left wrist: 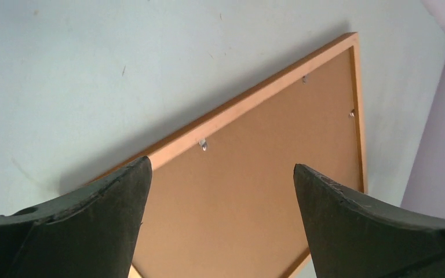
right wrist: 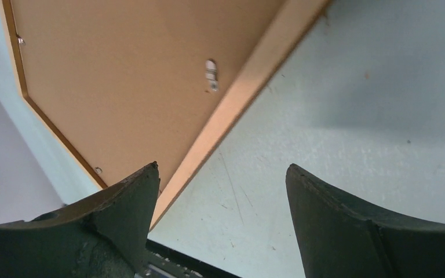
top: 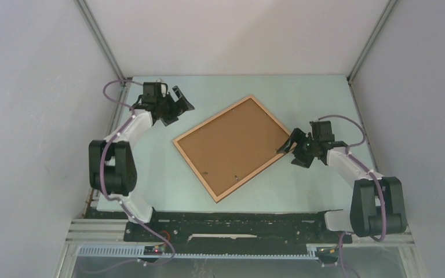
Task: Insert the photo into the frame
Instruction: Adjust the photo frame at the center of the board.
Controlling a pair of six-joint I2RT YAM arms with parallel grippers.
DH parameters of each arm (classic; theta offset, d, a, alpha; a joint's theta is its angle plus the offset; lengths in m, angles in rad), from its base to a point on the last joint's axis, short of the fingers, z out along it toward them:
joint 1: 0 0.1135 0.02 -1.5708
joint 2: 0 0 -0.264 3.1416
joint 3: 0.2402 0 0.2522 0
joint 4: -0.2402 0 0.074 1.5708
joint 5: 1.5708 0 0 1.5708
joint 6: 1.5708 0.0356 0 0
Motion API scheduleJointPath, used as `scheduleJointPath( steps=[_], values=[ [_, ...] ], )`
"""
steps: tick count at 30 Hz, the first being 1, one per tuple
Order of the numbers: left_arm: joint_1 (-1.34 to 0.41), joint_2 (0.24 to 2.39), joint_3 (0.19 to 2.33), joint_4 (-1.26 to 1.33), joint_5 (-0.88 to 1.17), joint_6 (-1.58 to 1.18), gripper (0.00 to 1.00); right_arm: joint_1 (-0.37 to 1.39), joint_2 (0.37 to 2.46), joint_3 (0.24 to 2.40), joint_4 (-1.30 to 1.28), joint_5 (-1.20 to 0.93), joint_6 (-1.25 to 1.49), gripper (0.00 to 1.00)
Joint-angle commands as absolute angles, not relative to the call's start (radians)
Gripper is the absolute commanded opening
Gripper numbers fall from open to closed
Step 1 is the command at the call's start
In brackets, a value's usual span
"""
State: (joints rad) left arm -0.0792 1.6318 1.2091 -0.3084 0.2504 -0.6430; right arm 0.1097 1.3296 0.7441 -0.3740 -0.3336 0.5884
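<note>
The frame [top: 232, 145] is laid back-up near the middle of the pale tabletop [top: 301, 98], turned like a diamond so that its long axis runs from the lower left towards the upper right of the top view. Its brown fibreboard back is seated inside the thin wooden rim, and small metal tabs [left wrist: 203, 144] are seen along the inner edge. The photo is not seen in any view, so it cannot be told whether it already lies beneath that panel. The right tool [top: 288, 156] is placed just beside the frame's right-hand corner, with the jaws spread wide and nothing held between them. In the right wrist view the wooden rim [right wrist: 249, 87] passes close to the left finger, though contact cannot be confirmed. The left tool [top: 181, 113] is set at the upper left of the top view, off the frame's upper-left long side and clearly apart from it, fully spread and likewise empty. In its own view the panel [left wrist: 255, 191] is seen ahead between the fingers. The right arm is judged the nearer, with the frame lying to its left, so any lift or turn of the frame is probably best begun at that corner.
</note>
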Motion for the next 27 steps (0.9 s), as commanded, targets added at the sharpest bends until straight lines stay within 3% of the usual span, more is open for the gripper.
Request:
scheduleJointPath(
  steps=[1, 7, 16, 27],
  values=[
    [-0.058, 1.786, 1.386, -0.364, 0.349, -0.564, 1.0, 0.047, 1.328, 0.676, -0.207, -0.487, 0.672, 0.87],
    [-0.054, 1.961, 1.485, -0.44, 0.415, -0.508, 1.0, 0.051, 1.416, 0.688, -0.146, -0.501, 0.654, 0.87],
    [-0.054, 1.992, 1.351, -0.42, 0.552, -0.566, 1.0, 0.098, 1.597, 0.763, -0.138, -0.463, 0.696, 0.84],
    [-0.052, 1.738, 0.991, -0.325, 0.638, -0.593, 1.0, 0.162, 1.711, 0.938, -0.305, -0.298, 0.641, 0.84]
  ],
)
